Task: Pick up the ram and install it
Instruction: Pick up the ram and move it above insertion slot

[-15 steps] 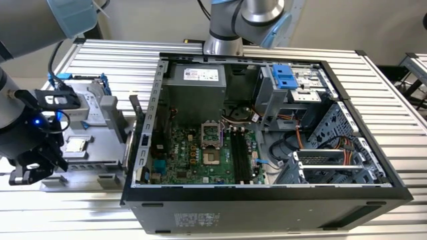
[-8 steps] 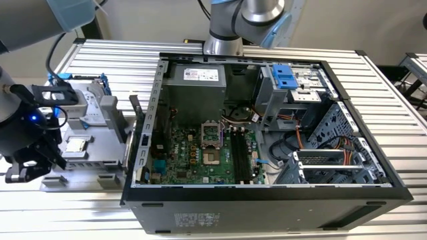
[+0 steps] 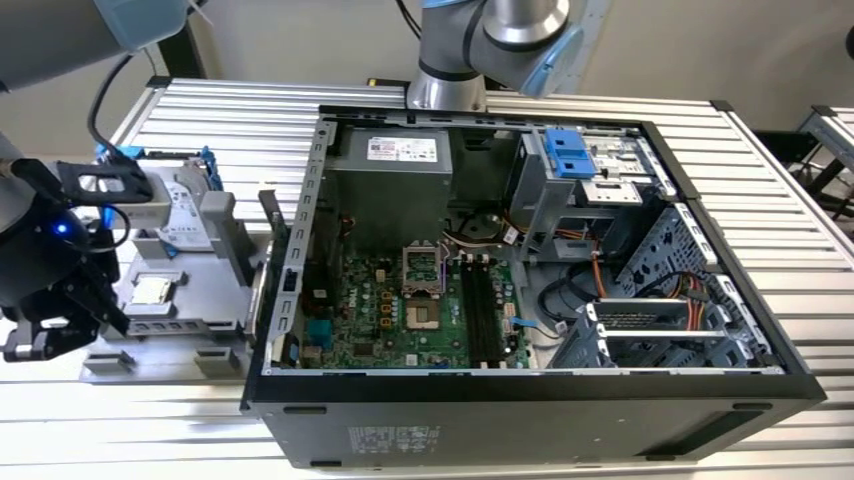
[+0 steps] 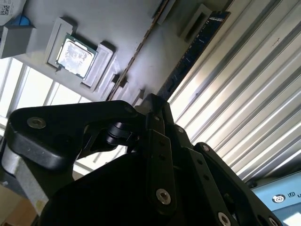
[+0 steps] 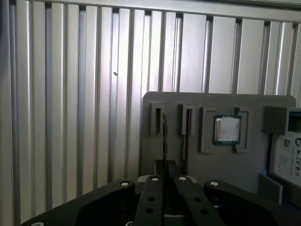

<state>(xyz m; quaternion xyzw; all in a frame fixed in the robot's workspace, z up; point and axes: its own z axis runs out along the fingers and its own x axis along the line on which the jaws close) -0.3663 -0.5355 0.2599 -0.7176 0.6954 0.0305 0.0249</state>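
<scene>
**Jaws:** drawn narrow, closed on one end of the ram [image 4: 195, 49]. The ram is a dark blue-green stick held on edge, clear of its slot in the grey holder [image 3: 160, 345]. The gripper [image 3: 74, 330] sits at the holder's near end, at the exterior view's left.

**Surface and room:** a bench [image 3: 747, 200] of ribbed aluminium slats under bright light. A pale wall stands beyond it, and the corner of another slatted bench [image 3: 834, 130] is at the exterior view's right.

**Other things on the holder:**
- a second thin board [image 5: 185, 136] in the neighbouring slot
- next to that, a square silver processor chip [image 3: 150, 290] in its recess
- farther off, a hard drive [image 3: 174, 215] in a blue bracket

**Beside the holder:** an open black computer case [image 3: 534, 400] lies just to the exterior view's right. Its green motherboard [image 3: 387, 300] is exposed, and a blue latch [image 3: 571, 150] is at its far side.

**In the way:** the arm [image 3: 494, 40] rises at the bench's far edge. Black cables [image 3: 96, 110] hang above the holder.

**Writing:** there are white labels on the hard drive, on the power supply [image 3: 400, 150] and on the case's near wall. The print is too small to read.
</scene>
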